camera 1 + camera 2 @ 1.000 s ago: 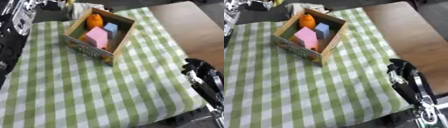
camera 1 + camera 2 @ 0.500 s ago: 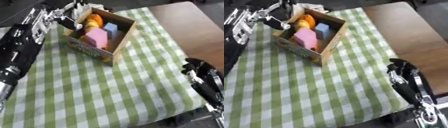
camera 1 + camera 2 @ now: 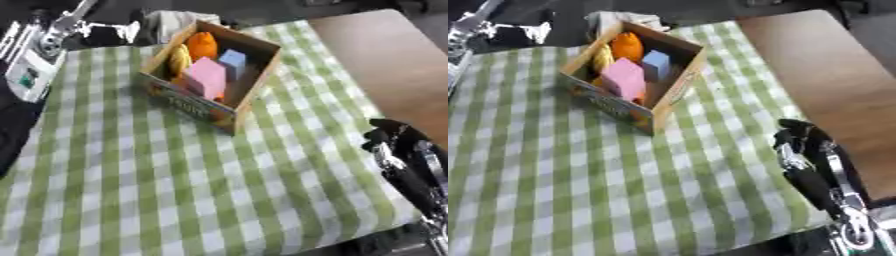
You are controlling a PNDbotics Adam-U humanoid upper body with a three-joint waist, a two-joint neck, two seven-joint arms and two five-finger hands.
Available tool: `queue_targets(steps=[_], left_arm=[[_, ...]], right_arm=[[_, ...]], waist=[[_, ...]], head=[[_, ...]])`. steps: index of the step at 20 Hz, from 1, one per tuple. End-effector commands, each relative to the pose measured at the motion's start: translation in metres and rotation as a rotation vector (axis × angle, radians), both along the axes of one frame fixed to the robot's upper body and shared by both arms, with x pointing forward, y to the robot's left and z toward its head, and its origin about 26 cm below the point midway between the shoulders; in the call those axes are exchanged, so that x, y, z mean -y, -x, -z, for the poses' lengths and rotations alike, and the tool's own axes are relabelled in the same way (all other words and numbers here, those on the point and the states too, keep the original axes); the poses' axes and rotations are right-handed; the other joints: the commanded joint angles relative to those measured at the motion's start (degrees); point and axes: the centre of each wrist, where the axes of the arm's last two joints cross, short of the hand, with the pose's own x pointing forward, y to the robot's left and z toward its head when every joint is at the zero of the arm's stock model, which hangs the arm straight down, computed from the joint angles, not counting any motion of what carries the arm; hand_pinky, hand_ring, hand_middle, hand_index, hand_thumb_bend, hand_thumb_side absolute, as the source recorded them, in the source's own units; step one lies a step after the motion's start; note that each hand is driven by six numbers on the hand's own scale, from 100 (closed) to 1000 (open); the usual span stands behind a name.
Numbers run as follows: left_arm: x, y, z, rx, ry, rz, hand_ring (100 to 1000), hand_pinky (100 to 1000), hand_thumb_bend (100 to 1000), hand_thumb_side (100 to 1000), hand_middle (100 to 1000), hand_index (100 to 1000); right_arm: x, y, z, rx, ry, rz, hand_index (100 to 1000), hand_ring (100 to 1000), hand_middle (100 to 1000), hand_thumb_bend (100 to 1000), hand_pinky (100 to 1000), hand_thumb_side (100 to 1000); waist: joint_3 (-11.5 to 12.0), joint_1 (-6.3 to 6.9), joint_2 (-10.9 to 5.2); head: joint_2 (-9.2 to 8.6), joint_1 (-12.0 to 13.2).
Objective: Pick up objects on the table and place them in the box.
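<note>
Cardboard box (image 3: pixel 214 102) askew on the green-checked cloth (image 3: pixel 175 190), toward the far side of the table (image 3: pixel 394 65). Inside: an orange round thing (image 3: pixel 202 45) at the far end, a yellow thing (image 3: pixel 179 59) beside it, a pale blue block (image 3: pixel 233 59), and a pink block (image 3: pixel 208 77) nearer the front wall. Right hand (image 3: pixel 798 142) low at the cloth's right edge, fingers curled, clasping nothing. Left hand (image 3: pixel 131 31) at the upper left, beyond the box's far corner; fingers apart.

The left hand (image 3: pixel 66 27), which half a second ago reached in beside the box (image 3: pixel 214 107), has drawn back to the upper left corner. A yellow object (image 3: pixel 179 60) now shows inside the box beside the orange one (image 3: pixel 202 46).
</note>
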Motion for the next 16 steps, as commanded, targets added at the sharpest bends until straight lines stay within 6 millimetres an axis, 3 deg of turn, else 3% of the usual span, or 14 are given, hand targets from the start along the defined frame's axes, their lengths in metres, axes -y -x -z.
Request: queue_targets(steps=[1,5,8,16], left_arm=[[-0.006,0.039,-0.028,0.081,0.196,0.090,635,640,100,381,653,810],[-0.006,0.074,-0.009,0.055,0.400,0.138,626,624,100,496,636,795],[-0.004,0.091,0.011,0.018,0.502,0.131,624,616,100,529,628,789],[0.008,0.108,0.062,-0.133,0.658,0.072,620,603,100,616,618,780]], right_arm=[[0.006,0.000,-0.006,0.027,0.017,0.009,783,604,604,100,674,554],[0.007,0.000,-0.009,0.043,0.011,0.017,782,598,599,100,671,551],[0.006,-0.001,-0.012,0.060,-0.002,0.021,780,595,597,100,669,550],[0.002,-0.002,-0.015,0.082,-0.042,0.029,777,593,595,100,667,556]], waist=[[1.00,-0.10,-1.08],[3.76,-0.38,-0.66],[5.74,-0.97,-0.07],[10.06,-2.24,1.42]], head=[[0.25,-0.14],[0.25,0.02],[0.25,0.00],[0.25,-0.06]])
